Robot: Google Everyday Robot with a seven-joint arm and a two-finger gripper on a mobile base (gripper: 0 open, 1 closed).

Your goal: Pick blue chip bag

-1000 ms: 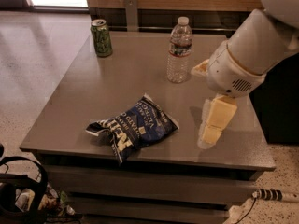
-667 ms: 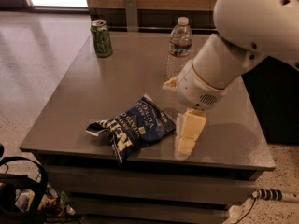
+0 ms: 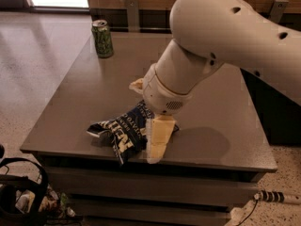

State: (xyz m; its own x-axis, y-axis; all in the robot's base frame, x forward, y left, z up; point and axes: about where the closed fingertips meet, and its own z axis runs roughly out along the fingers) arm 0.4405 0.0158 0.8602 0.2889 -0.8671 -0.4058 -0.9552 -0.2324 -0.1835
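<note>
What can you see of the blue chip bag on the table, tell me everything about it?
The blue chip bag is a crumpled dark navy foil packet with white lettering and pale edges. It lies on the grey table near the front edge, not lifted, its long axis running roughly left to right and its left end pinched to a point. The end effector is down at its right end, covering that part; it is open and does not grip the bag. No other object touches it.

On table (image 3: 221,121), gripper (image 3: 155,142) overlaps blue chip bag (image 3: 117,132).
</note>
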